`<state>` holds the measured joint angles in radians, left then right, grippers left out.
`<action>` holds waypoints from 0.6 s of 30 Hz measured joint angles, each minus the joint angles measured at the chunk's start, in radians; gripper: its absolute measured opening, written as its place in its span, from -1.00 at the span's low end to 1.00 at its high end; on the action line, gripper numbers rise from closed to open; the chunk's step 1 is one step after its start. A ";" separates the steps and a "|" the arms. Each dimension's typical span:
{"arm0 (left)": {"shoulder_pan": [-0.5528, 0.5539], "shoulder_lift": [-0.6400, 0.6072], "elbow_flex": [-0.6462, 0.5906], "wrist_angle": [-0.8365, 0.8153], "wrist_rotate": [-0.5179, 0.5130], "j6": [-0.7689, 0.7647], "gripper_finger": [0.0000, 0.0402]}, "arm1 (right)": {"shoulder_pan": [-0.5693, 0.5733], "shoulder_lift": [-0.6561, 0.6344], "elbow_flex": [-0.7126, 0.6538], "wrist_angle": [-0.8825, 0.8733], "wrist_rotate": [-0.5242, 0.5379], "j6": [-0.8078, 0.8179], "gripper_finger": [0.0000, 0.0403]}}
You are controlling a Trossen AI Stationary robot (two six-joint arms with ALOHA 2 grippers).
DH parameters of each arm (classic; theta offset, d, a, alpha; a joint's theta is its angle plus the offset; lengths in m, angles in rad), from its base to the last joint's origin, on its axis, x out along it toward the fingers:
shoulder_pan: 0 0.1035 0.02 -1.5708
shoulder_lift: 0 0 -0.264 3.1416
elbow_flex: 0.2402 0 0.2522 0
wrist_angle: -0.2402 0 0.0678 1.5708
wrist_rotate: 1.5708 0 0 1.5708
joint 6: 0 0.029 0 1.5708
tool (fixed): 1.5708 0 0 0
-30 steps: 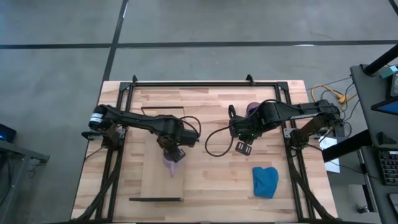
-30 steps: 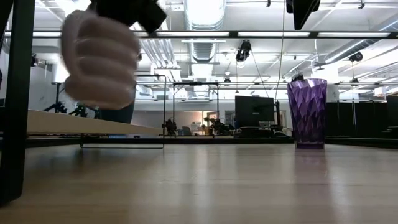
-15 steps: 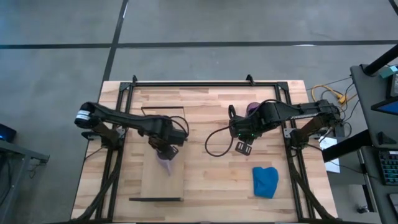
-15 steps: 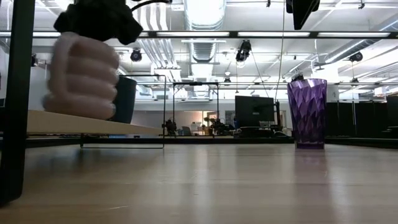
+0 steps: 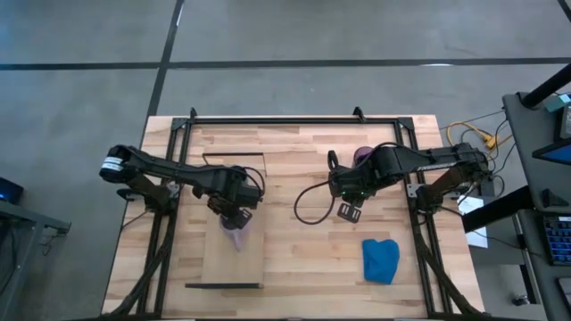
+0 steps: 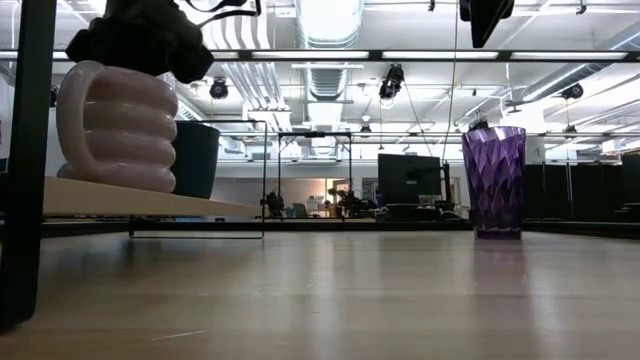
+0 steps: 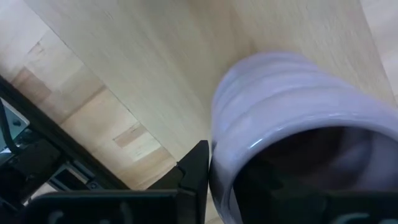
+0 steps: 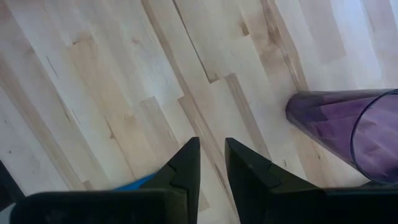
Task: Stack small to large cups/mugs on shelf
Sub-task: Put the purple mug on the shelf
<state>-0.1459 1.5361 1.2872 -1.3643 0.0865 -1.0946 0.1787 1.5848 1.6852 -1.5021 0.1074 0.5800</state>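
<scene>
The pale lilac mug (image 6: pixel 115 125) stands upright on the light wooden shelf plank (image 6: pixel 150 202), its handle (image 6: pixel 68 110) toward the table's near edge. It also shows in the high view (image 5: pixel 237 235). My left gripper (image 5: pixel 234 212) sits on the mug's top, starting to open. The small dark blue cup (image 6: pixel 197 158) stands on the plank just behind the mug; the left arm hides it in the high view. The dark purple tumbler (image 6: pixel 493 180) stands on the tabletop at the far right (image 5: pixel 364 156). My right gripper (image 8: pixel 211 165) hovers near it, open and empty. My left gripper comes at the mug from above, pointing down, at its rim (image 7: pixel 217 155). One finger (image 7: pixel 196 177) lies against the outside of the wall; the other is hidden behind or inside the mug. The mug stands upright with its base on the plank.
A bright blue cloth (image 5: pixel 380 260) lies at the near right. A black cable (image 5: pixel 308 207) loops above the table between the arms. The plank (image 5: pixel 234 259) has thin dark end brackets, one toward the near edge (image 5: pixel 223 285). Black frame rails (image 5: pixel 294 118) border the table.
My left gripper has carried the lilac mug toward the table's left edge and down. The mug, lifted and tilted a second ago, now stands upright on the plank in front of the dark blue cup.
</scene>
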 joint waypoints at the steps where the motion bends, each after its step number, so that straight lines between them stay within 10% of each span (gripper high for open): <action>1: 0.000 0.000 0.002 -0.001 0.000 0.001 -0.76 | 0.000 0.000 0.000 0.001 0.000 -0.001 -0.66; 18: 0.000 -0.080 0.012 -0.054 0.031 0.001 -0.75 | 0.000 0.000 0.000 0.002 0.000 -0.004 -0.66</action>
<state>-0.1459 1.4556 1.2991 -1.4182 0.1179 -1.0939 0.1787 1.5852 1.6852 -1.5002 0.1074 0.5762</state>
